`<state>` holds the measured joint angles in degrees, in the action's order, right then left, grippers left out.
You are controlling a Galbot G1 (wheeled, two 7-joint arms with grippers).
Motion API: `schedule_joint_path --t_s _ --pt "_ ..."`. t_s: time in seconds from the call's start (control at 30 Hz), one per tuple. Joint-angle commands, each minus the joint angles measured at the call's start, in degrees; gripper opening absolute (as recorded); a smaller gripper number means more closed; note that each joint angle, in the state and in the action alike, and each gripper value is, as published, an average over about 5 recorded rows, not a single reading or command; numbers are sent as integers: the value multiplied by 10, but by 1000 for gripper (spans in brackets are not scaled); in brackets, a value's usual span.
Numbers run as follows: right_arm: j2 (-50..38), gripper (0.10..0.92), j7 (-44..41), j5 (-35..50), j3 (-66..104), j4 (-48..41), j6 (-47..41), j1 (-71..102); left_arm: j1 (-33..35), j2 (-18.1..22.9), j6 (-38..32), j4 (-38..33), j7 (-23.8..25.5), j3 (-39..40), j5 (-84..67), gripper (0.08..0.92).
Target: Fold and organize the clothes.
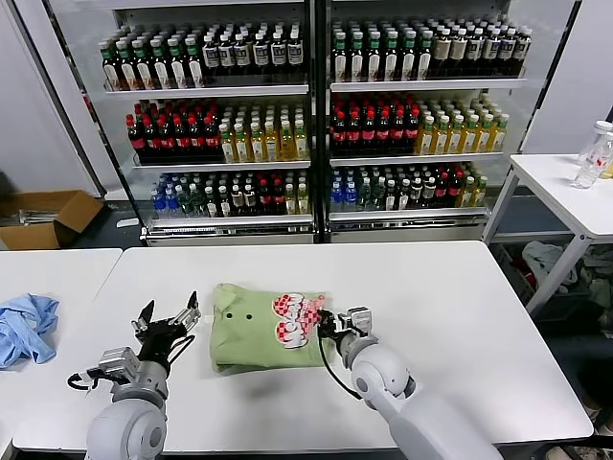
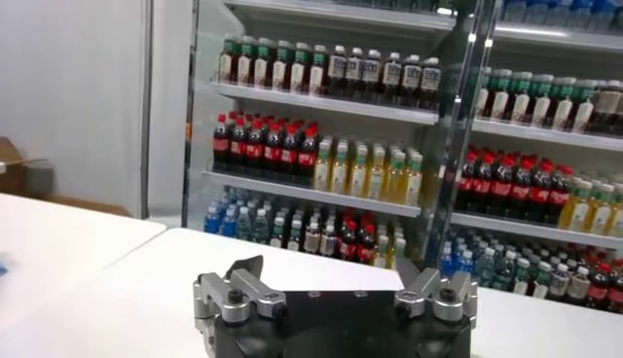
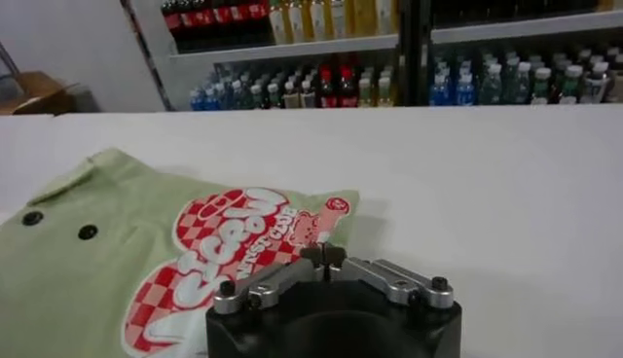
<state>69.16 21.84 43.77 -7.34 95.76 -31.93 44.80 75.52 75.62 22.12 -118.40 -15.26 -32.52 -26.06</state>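
Folded polo shirt (image 1: 266, 327) lies mid-table (image 1: 460, 316). Right gripper (image 3: 324, 258) pinched closed on its printed edge, confirmed by wrist view; left gripper (image 1: 170, 321) spread open beside it, holding nothing

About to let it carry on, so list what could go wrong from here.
1. The right hand is shut at the polo shirt's edge; a shallow pinch may slip or drag the fold open.
2. The left hand is open beside the shirt, holding nothing, so the whole shirt may slide across the table.
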Motion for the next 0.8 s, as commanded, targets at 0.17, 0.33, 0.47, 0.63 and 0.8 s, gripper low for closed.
schedule_joint_path --t_s 0.17,0.33,0.47,0.63,0.8 --pt "-102 105 -41 -35 34 -1 26 -10 1 22 -3 3 3 17 13 822" --pt "-152 111 -87 -115 49 26 69 9 5 33 -6 -3 6 35 39 823" --pt "-188 171 -78 -173 99 86 171 78 14 39 -9 -18 11 50 58 822" --pt "-197 309 -74 -192 198 144 264 183 25 43 -10 -32 16 68 81 823" --pt "-189 456 -72 -172 264 210 291 261 46 38 -11 -61 26 64 79 822"
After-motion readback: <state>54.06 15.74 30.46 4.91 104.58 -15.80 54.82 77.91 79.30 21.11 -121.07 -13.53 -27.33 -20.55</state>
